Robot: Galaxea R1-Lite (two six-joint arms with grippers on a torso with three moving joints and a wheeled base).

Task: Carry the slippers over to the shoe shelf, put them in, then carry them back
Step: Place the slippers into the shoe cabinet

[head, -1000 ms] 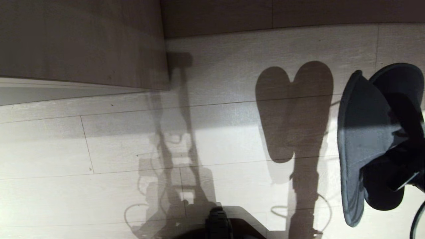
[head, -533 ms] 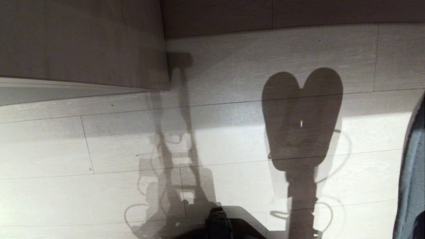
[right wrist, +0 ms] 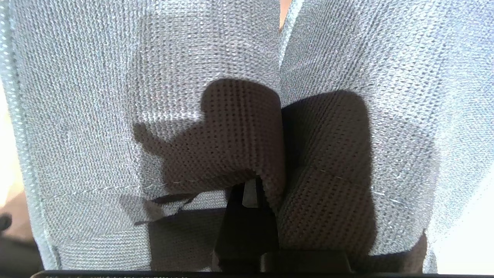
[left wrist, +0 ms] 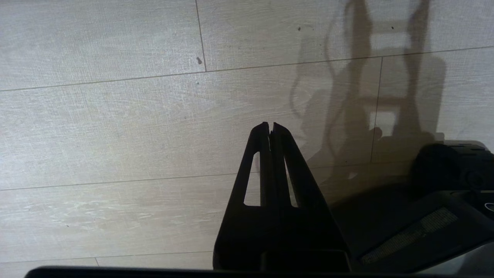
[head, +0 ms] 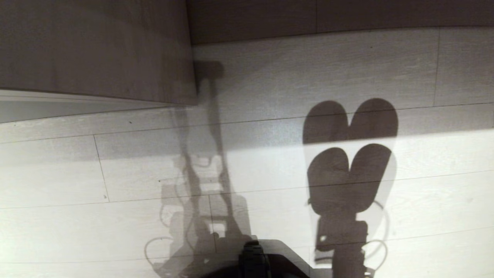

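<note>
The right gripper (right wrist: 247, 193) is pinched on the slippers (right wrist: 216, 116), which fill the right wrist view: two flat, grey, coarsely knitted pieces lying side by side, their darker mesh bands folded together around the black fingers (right wrist: 247, 227). In the head view neither the slippers nor the right arm appear; only a heart-shaped double shadow (head: 349, 173) falls on the pale wood-grain plank floor (head: 77, 173). A taupe wood-grain cabinet panel (head: 96, 46) stands at the far left. The left gripper (left wrist: 270, 129) hangs over bare floor, its slim, tapered black fingers pressed together.
</note>
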